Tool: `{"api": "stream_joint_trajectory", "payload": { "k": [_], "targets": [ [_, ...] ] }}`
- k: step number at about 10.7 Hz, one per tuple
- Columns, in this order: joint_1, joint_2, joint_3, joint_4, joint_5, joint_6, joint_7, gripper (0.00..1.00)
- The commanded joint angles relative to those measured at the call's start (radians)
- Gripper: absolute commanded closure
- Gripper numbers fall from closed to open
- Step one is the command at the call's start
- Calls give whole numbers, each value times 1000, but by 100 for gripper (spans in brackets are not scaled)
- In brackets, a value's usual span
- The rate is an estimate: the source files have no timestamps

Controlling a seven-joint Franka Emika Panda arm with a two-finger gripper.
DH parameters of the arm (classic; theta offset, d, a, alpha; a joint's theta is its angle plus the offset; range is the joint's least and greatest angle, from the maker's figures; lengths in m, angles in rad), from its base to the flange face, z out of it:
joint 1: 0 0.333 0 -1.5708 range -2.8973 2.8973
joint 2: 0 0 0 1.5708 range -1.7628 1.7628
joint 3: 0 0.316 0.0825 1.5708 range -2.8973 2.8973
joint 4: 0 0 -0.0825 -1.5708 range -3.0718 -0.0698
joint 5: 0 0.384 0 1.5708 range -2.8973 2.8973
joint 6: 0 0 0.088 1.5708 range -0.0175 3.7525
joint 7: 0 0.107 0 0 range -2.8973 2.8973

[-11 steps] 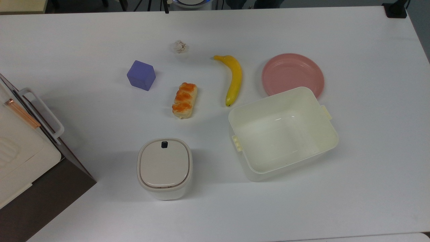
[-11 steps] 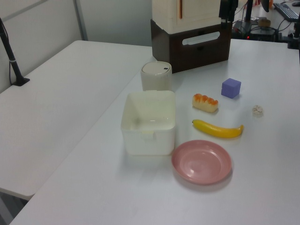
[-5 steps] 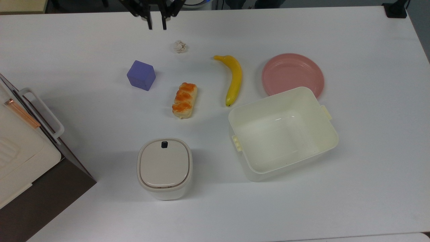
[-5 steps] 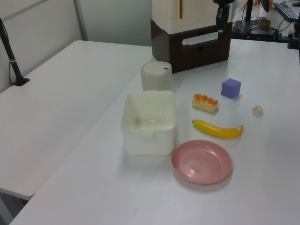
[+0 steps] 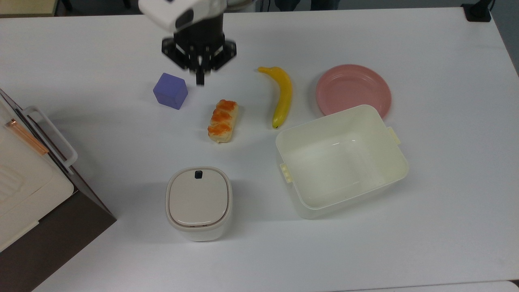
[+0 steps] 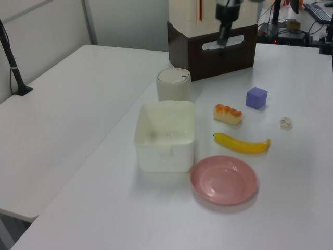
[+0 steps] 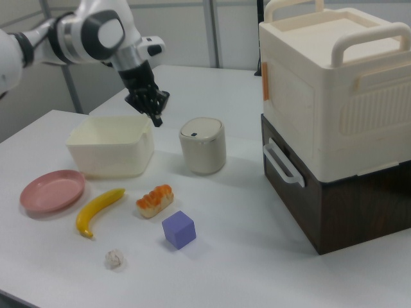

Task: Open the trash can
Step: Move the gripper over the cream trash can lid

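White matte table (image 5: 446, 227) bearing all items. Stacked cabinet (image 7: 334, 122): cream ribbed plastic box with loop handles over a dark wood-grain base, at the top view's left edge. Cream tub (image 5: 341, 160): glossy, lidless, rectangular with rounded corners, side tabs. Robot arm (image 7: 90, 29): smooth white shell, black wrist. Trash can (image 5: 198, 202): small white rounded-square plastic bin standing upright, long axis vertical, beige lid closed flat; its black button (image 5: 198, 174) sits at the lid edge facing the bread. The can stands between cabinet and tub, near the top view's lower middle. Pink plate (image 5: 353, 90): round, shallow. Banana (image 5: 282, 95): curved, yellow. Bread (image 5: 222, 120): orange-glazed, lumpy. Purple cube (image 5: 170, 91): matte. Gripper (image 5: 200, 79): black fingers drawn together to a narrow tip, holding nothing, high above the table. Crumpled paper ball (image 7: 114, 258).
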Motion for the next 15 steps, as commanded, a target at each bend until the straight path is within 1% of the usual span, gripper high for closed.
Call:
{"api": "stream_joint_trajectory", "payload": {
  "k": [1,2,3,4,5,6,8,9,10,15],
  "targets": [
    [14,62,-8,37,-30,56,65,100],
    [30,96,-11,56,-36,99,94,100],
    [33,125,-11,60,-75,169,154,100],
    [33,146,-13,64,-114,243,243,100],
    [33,157,-13,67,-143,294,306,100],
    [33,160,-13,65,-163,309,325,100],
    [33,196,-13,67,-169,337,337,100],
    [33,214,-15,67,-169,390,351,100],
    [33,222,-16,67,-174,412,358,100],
    [30,272,-16,64,-272,525,405,100]
  ]
}}
